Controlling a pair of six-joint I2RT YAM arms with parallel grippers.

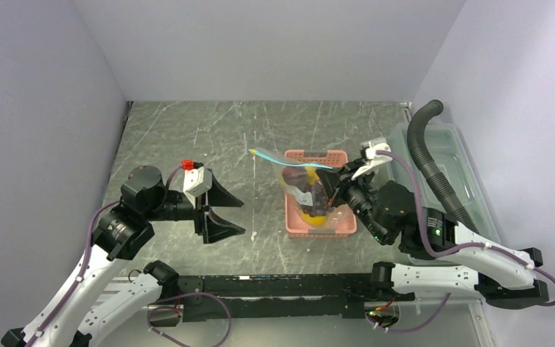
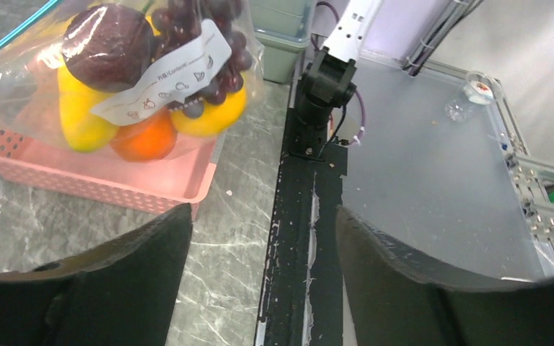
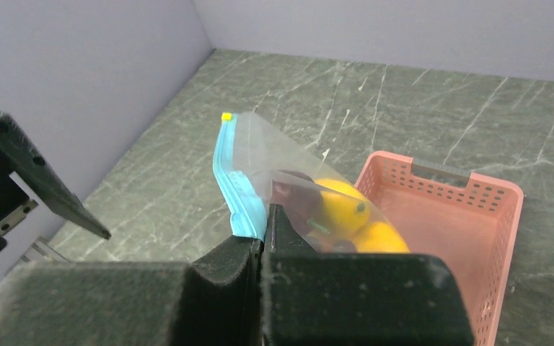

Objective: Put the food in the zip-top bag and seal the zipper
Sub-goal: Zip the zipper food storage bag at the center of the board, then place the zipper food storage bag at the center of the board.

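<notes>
Right claw point(image 3: 265, 216) pinches the blue strip point(image 3: 225, 166) of the bag point(image 1: 303, 181), which hangs with its fruit point(image 2: 79, 119) above the pink basket point(image 2: 79, 180); its seal is hard to judge. Left claw point(image 1: 243, 217), at nine o'clock, gapes wide, empty.

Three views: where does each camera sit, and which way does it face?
Top: overhead from the near side, facing down at the table; left gripper, right gripper show.
Left wrist: faces the bag above the basket; its open fingers show.
Right wrist: faces left over the zipper it pinches; shut fingers show.
Shared: all show bag and basket.
</notes>
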